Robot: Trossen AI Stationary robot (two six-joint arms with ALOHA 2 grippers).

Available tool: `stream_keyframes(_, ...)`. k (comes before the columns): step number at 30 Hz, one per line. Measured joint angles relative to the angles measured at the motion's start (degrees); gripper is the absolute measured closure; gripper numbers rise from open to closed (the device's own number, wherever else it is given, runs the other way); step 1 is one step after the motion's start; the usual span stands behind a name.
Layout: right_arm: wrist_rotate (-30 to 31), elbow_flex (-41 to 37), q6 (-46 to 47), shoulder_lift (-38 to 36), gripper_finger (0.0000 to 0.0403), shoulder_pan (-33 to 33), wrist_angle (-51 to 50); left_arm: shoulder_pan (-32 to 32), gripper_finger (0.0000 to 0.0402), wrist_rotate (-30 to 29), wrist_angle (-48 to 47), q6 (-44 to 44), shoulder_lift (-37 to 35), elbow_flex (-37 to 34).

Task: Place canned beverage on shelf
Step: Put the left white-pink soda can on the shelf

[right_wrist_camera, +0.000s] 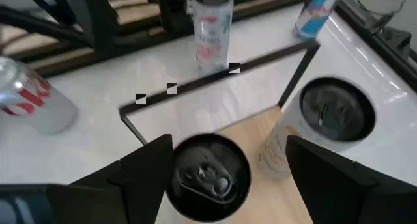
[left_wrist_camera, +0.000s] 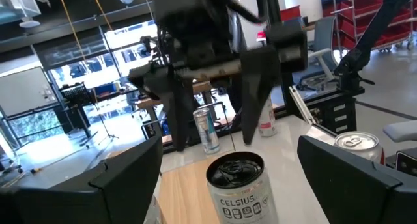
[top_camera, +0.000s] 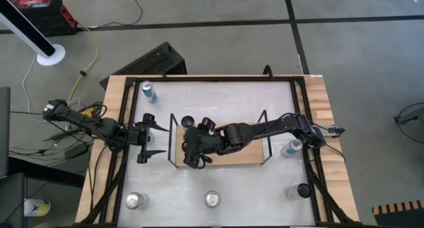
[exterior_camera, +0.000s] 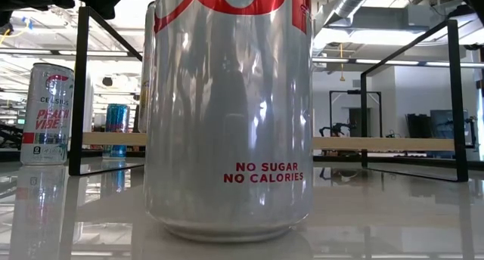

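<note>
The shelf, a light-wood board in a black wire frame, stands mid-table. A Celsius can with a black top stands upright on the board near its left end; it also shows in the left wrist view. My right gripper hangs over this can, pointing down and open, one finger on each side of the can top. A second black-topped can stands at the shelf's far left corner. My left gripper is open and empty, level, just left of the shelf and facing it.
A blue can stands at the far left and a can right of the shelf. A black-topped can and two silver-topped cans stand along the near edge. The nearest can fills the low view. Black rails border the table.
</note>
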Motion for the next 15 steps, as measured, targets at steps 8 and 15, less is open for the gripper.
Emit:
stream_keyframes(8,-0.33,5.67,-2.82,0.02,0.0078,0.8,-6.8,0.0,0.0058,-0.02,-0.22,0.0,0.0,0.0)
stream_keyframes(15,7.07,6.53,-3.45,-3.56,0.0078,3.65,-20.13,0.0,0.0058,-0.02,-0.42,-0.02,0.0,0.0)
